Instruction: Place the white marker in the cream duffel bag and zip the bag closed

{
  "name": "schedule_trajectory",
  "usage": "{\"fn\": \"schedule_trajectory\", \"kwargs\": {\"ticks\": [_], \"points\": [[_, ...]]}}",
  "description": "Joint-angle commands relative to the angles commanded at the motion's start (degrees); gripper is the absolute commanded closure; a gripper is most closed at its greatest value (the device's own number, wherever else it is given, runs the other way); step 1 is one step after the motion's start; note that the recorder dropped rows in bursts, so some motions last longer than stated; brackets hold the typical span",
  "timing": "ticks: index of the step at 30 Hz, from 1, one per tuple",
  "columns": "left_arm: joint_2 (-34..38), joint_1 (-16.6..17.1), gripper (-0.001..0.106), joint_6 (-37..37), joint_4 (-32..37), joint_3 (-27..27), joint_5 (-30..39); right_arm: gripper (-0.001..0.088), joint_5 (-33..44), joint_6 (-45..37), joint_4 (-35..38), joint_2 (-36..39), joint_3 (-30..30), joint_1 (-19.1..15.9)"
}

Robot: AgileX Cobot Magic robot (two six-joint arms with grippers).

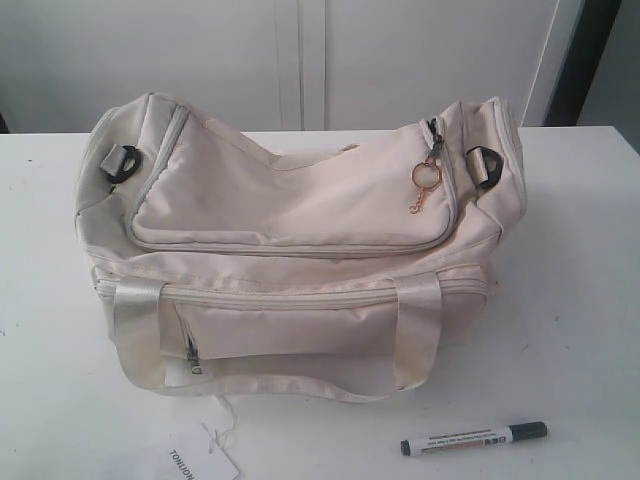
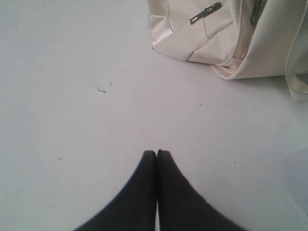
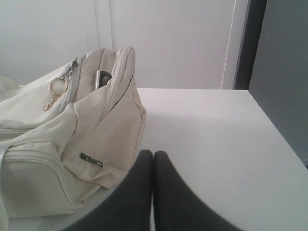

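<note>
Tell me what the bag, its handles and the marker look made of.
Bag: probably soft woven fabric, matte cream; it sags and creases.
Handles: shiny webbing, maybe satin or nylon; they catch the light.
Marker: likely hard plastic; smooth white printed barrel, dark cap.

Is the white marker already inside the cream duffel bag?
No, the white marker lies on the table, outside the cream duffel bag.
</note>
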Motion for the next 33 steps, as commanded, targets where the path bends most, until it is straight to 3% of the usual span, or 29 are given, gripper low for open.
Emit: {"fn": "schedule_trajectory", "kwargs": {"ticks": [8,21,33], "points": [[0.0,0.0,0.105,0.0,0.0,0.0,0.0,0.0868,-3.4,0.0,0.0,0.0,0.0,0.0],[0.0,0.0,0.105,0.0,0.0,0.0,0.0,0.0868,-25.6,0.0,0.0,0.0,0.0,0.0],[0.0,0.0,0.105,0.0,0.0,0.0,0.0,0.0868,-24.6,-1.2,0.0,0.0,-1.6,0.0]]}}
